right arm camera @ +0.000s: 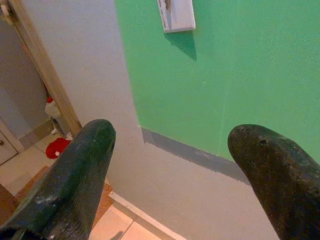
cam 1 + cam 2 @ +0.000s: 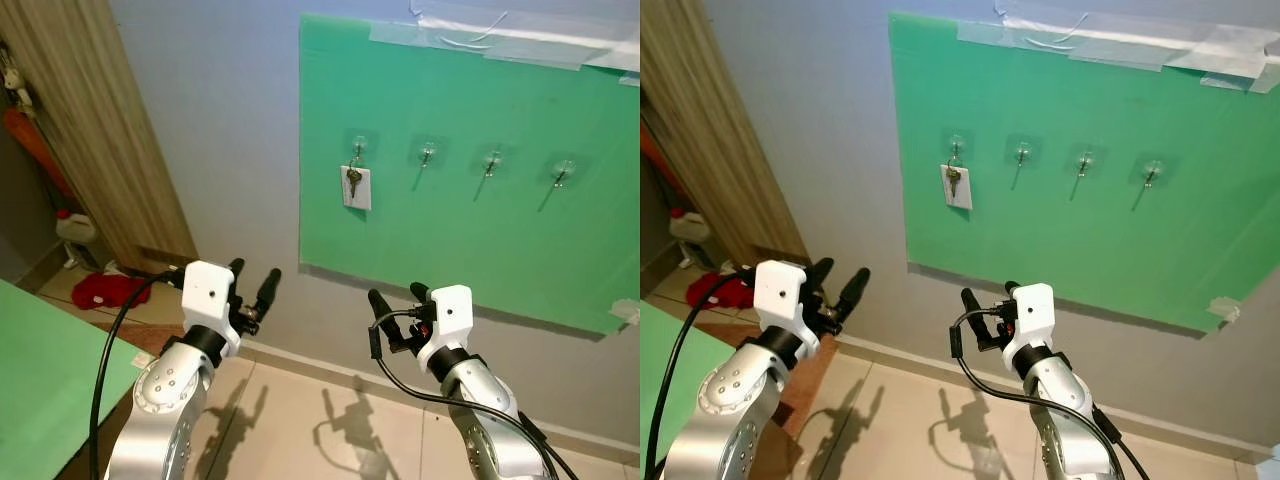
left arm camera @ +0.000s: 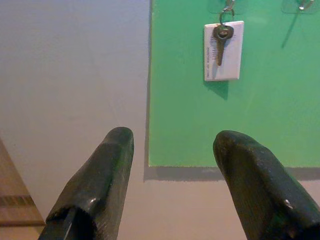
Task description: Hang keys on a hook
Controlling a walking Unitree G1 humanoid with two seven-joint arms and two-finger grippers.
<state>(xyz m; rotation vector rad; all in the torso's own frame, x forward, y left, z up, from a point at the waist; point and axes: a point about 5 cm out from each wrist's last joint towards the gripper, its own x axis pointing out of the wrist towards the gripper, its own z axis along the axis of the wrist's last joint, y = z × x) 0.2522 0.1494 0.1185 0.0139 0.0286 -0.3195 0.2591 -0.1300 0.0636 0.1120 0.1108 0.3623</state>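
Observation:
A dark key with a white tag [image 2: 355,186] hangs on the leftmost hook [image 2: 357,150] of a green board [image 2: 520,250] taped to the grey wall. Three more clear hooks [image 2: 427,154] [image 2: 492,161] [image 2: 563,172] stand bare to its right. My left gripper [image 2: 252,284] is open below and left of the board, nothing between its fingers [image 3: 95,190]. My right gripper [image 2: 398,297] is open too, below the board's lower edge, holding nothing. In the left wrist view the key and tag [image 3: 223,50] hang ahead beyond the fingertips.
A wooden door frame [image 2: 110,140] stands at the left, with a red cloth [image 2: 105,290] and a white jug [image 2: 76,230] on the floor beside it. A green surface [image 2: 40,380] lies at the lower left. Tiled floor [image 2: 330,420] runs along the wall.

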